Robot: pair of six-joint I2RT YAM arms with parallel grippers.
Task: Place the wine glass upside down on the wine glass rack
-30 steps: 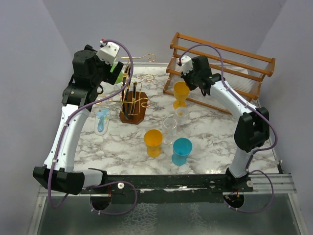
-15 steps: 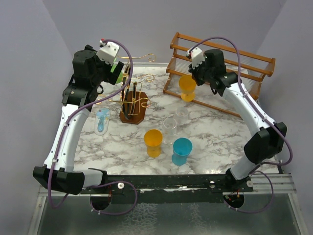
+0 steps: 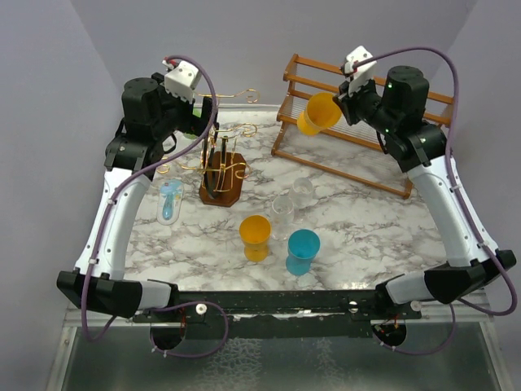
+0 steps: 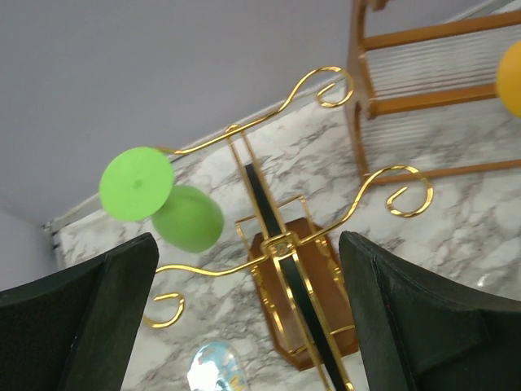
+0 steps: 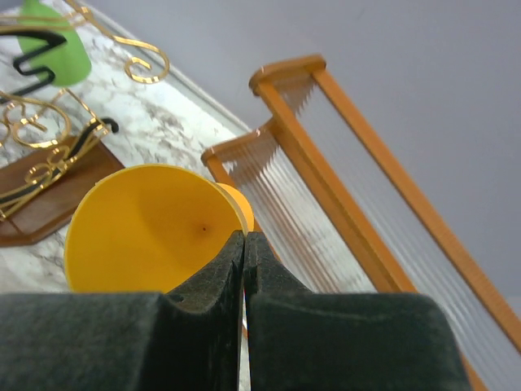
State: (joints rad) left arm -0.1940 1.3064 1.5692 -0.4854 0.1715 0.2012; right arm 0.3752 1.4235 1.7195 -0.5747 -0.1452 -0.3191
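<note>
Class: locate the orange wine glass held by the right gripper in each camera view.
Top external: wine glass upper right of centre, tilted, in the right gripper.
Left wrist: sliver at the right edge.
Right wrist: centre-left, open bowl showing.
Shared landmark: gold wire rack.

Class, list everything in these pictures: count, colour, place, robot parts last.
wine glass rack: one, gold wire, dark base, rear left.
green glass: one, at a rack arm.
wine glass: one, yellow, held aloft.
slatted rack: one, brown wood, rear right.
clear glasses: two, centre.
orange glass: one, front centre.
blue glass: one, beside orange.
pale blue glass: one, left of rack.
table: one, marbled white.
left gripper: open, near rack.
right gripper: shut on wine glass.
</note>
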